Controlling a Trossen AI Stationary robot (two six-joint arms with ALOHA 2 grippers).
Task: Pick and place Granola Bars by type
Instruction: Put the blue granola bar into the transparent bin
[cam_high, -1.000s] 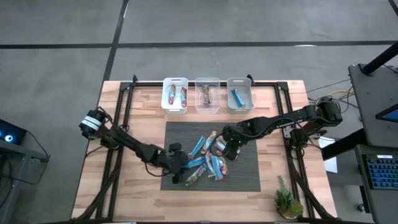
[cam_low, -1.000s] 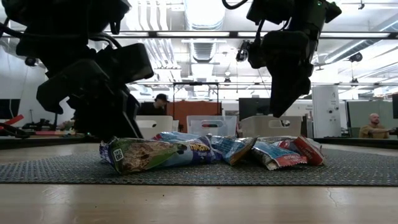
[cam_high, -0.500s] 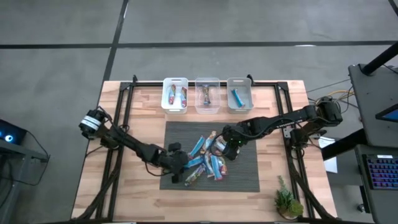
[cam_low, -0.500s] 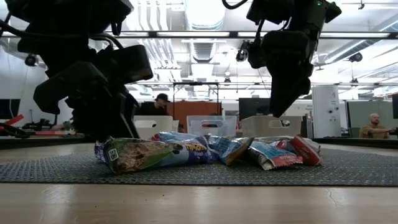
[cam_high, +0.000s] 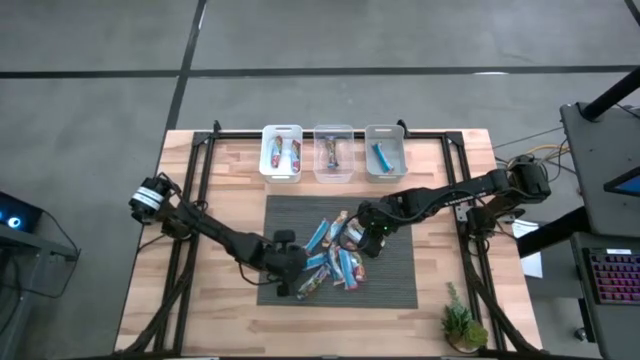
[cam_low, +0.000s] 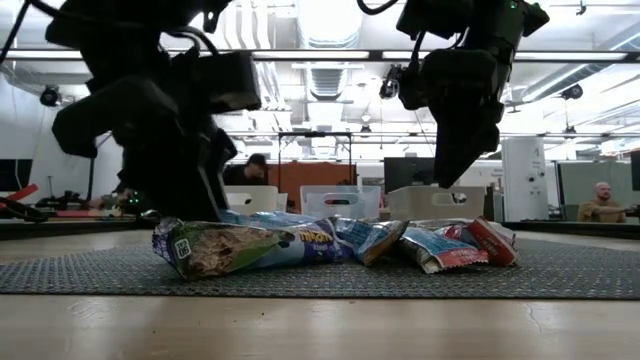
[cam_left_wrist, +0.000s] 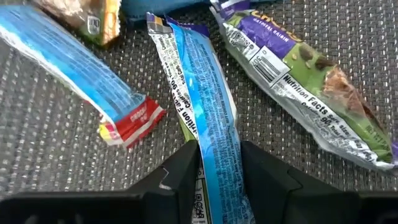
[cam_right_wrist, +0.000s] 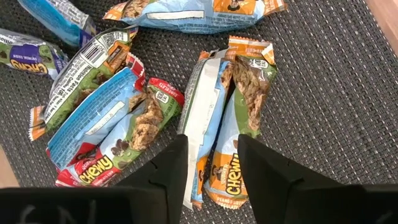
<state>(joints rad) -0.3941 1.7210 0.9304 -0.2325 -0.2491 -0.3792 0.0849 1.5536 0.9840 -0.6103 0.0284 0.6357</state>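
Note:
Several granola bars (cam_high: 338, 255) lie in a loose pile on the dark mat (cam_high: 400, 285). My left gripper (cam_left_wrist: 217, 149) is at the pile's near left end (cam_high: 291, 277), shut on a blue granola bar (cam_left_wrist: 199, 81) that shows its seam side. Beside that bar lie a purple-and-green bar (cam_left_wrist: 298, 74) and a blue bar with a red end (cam_left_wrist: 81, 68). My right gripper (cam_right_wrist: 211, 146) hangs open above the pile's right part (cam_low: 460, 150). An orange-print bar (cam_right_wrist: 233, 130) lies on the mat below its fingers, untouched. My left gripper pinches the blue bar's two long edges (cam_left_wrist: 214, 134) between its two fingers, at the bar's end nearest the gripper. The fingers slant down from the table's left and point along the bar. The rest of the bar reaches away over the mat; whether it is lifted I cannot tell.
Three small bins stand in a row at the far edge, each with bars in it: a white one (cam_high: 281, 152), a clear one (cam_high: 333, 153) and another (cam_high: 385, 150). A small plant (cam_high: 462, 325) stands at the near right corner. Bare wood surrounds the mat.
My left gripper has risen a little over the pile's left end and tipped. The purple-and-green bar in front of it has slid slightly toward the table's left. My right gripper has kept still above the pile.

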